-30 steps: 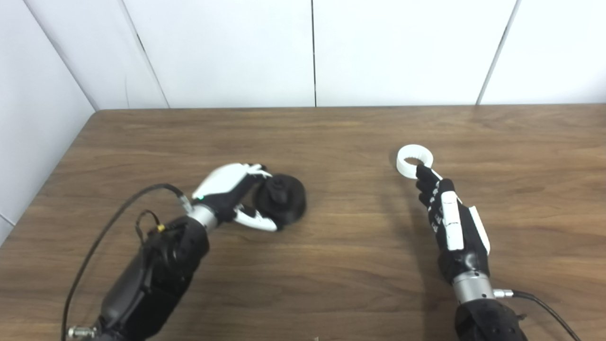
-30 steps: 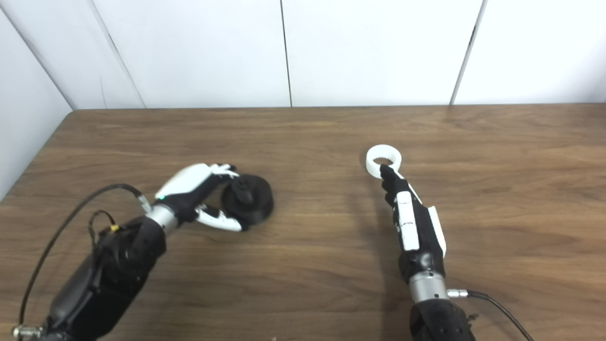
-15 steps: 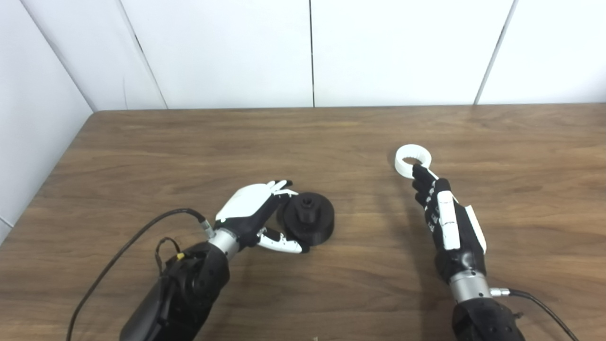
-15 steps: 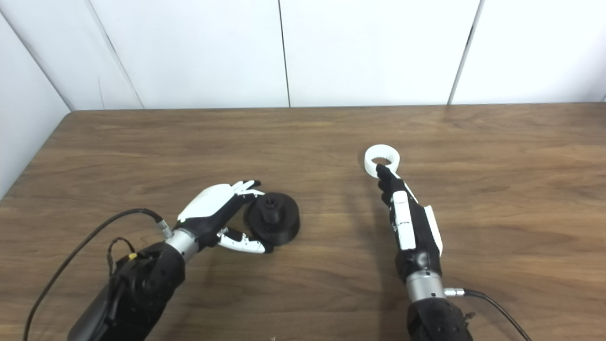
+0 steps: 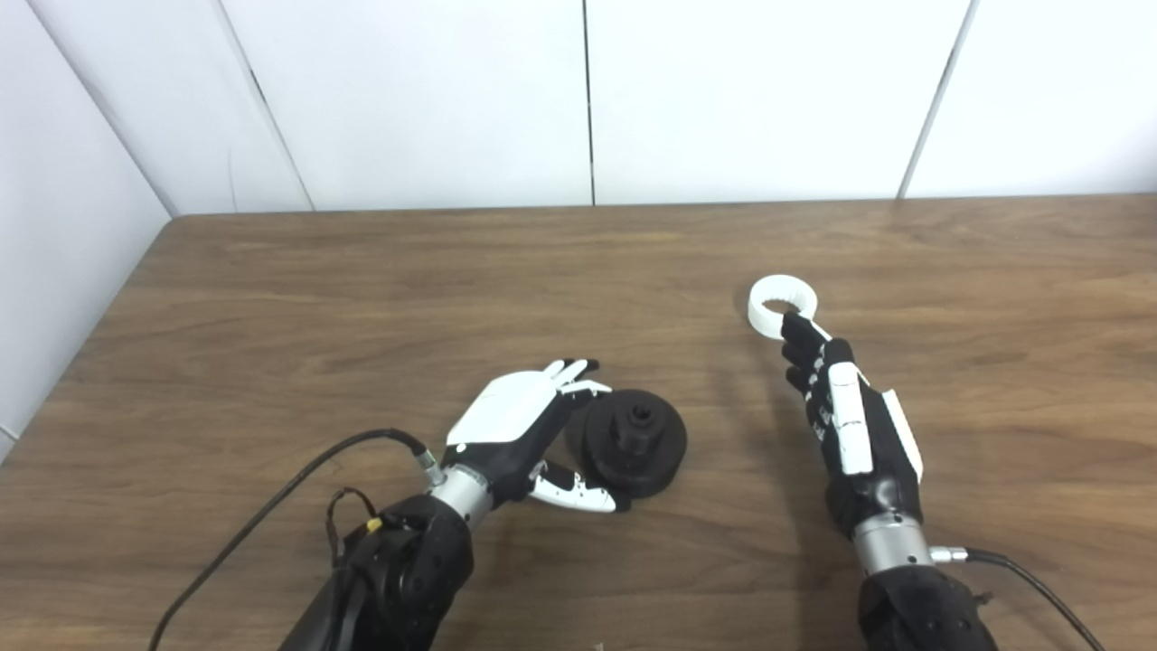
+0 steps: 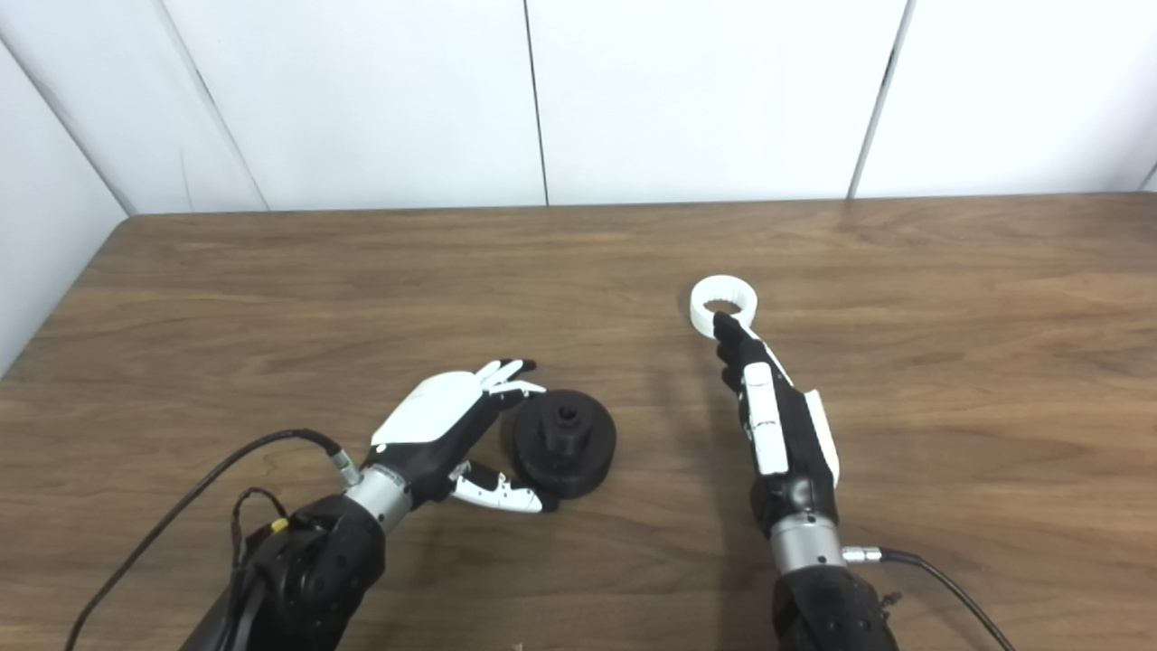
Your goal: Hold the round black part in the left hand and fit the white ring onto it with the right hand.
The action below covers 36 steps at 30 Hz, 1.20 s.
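Bare table is being left open all around the round black part except on its left, where passage is being blocked by the left hand; the white ring and right hand are standing well to its right.

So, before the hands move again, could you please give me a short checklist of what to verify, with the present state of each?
1. Round black part inside the left hand: fingers above it, thumb at its near edge. Firm grip: cannot tell.
2. Black part lifted off the table: cannot tell; it looks low.
3. Hub of the black part facing up and uncovered: ok.
4. White ring held by the right hand: not ok; fingertips hover well above it.
5. Ring lying flat on the table: ok.
6. Nothing on the table between ring and black part: ok.
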### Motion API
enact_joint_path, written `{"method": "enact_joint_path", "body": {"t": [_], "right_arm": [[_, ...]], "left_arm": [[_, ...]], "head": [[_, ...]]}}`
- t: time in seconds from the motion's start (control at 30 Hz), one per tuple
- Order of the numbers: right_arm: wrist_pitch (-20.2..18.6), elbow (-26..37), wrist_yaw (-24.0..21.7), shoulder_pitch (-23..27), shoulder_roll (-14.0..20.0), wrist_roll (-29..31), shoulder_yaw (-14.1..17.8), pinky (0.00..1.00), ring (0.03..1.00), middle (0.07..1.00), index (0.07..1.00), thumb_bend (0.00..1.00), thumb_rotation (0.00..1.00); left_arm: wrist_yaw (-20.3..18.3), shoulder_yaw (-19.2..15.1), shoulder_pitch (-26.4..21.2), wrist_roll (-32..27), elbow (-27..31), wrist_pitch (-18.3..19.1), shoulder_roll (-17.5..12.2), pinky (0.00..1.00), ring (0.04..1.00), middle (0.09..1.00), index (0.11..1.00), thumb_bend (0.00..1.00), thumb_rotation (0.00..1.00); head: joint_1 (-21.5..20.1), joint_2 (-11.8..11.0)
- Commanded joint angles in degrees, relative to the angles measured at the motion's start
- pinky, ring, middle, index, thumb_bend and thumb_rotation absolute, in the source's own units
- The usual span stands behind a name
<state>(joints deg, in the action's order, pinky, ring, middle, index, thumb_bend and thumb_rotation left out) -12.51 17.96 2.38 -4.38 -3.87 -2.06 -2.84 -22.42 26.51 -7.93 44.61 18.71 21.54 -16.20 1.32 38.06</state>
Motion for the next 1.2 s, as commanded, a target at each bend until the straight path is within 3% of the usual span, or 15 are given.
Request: {"method": "enact_joint_path", "body": {"t": [0.0,0.23,0.4,0.53,0.6,0.7,0.8,0.9,1.03,1.17], "right_arm": [[0.84,2.41,-0.21,-2.65,-0.1,-0.06,-0.23,0.94,0.931,0.903,0.859,0.55,1.0],[0.7,3.0,-0.8,-2.34,0.84,0.49,0.13,0.93,0.933,0.907,0.862,0.55,1.0],[-0.02,6.05,-1.72,-0.6,3.05,1.9,2.74,0.78,0.889,0.896,0.834,0.55,0.83],[-3.33,9.92,-2.67,1.66,5.86,1.03,5.29,0.8,0.901,0.911,0.834,0.51,0.82],[-5.05,11.5,-3.29,2.63,7.6,0.3,5.91,0.78,0.905,0.92,0.834,0.49,0.8],[-6.36,12.95,-3.7,5.51,11.18,0.17,7.36,0.79,0.903,0.906,0.813,0.51,0.65],[-8.11,13.12,-2.91,9.95,15.41,-4.21,8.21,0.77,0.875,0.866,0.766,0.58,0.47],[-10.88,12.52,-3.87,14.33,19.84,-7.22,8.63,0.84,0.886,0.866,0.763,0.61,0.41],[-12.77,8.68,-6.19,21.17,25.4,-9.49,8.04,0.75,0.836,0.864,0.739,0.64,0.3],[-13.1,4.1,-9.36,26.05,30.39,-12.64,5.21,0.79,0.9,0.894,0.73,0.71,0.29]], "left_arm": [[-1.01,0.24,0.45,0.06,1.23,-0.63,0.07,0.97,1.0,0.985,0.79,0.78,0.34],[-2.07,-0.11,0.69,0.31,1.49,-0.01,0.42,0.99,1.0,0.991,0.795,0.77,0.35],[-1.78,-0.57,0.66,0.62,1.26,-0.17,0.57,0.96,1.0,0.987,0.789,0.77,0.33],[-1.91,-0.76,0.61,0.98,1.25,-0.09,0.64,0.95,1.0,0.986,0.788,0.76,0.33],[-1.84,-0.74,0.63,1.0,1.16,-0.29,0.68,0.95,1.0,0.986,0.787,0.76,0.34],[-1.89,-0.56,0.69,1.18,1.1,-0.39,0.78,0.95,1.0,0.987,0.79,0.76,0.34],[-1.8,-0.57,0.86,1.37,0.94,-0.36,1.09,0.95,1.0,0.985,0.79,0.77,0.34],[-1.91,-0.64,1.0,1.46,0.95,-0.28,1.33,0.96,1.0,0.985,0.79,0.76,0.34],[-1.95,-0.77,1.26,1.44,0.97,-0.23,1.49,0.96,1.0,0.987,0.792,0.76,0.33],[-1.8,-0.92,1.5,1.2,0.74,-0.47,1.56,0.97,1.0,0.989,0.796,0.76,0.33]], "head": [[0.09,0.13],[0.28,0.43],[0.29,0.53],[0.38,0.65],[0.39,0.7],[0.59,0.73],[0.63,0.63],[0.71,0.64],[0.52,0.68],[0.38,0.67]]}}
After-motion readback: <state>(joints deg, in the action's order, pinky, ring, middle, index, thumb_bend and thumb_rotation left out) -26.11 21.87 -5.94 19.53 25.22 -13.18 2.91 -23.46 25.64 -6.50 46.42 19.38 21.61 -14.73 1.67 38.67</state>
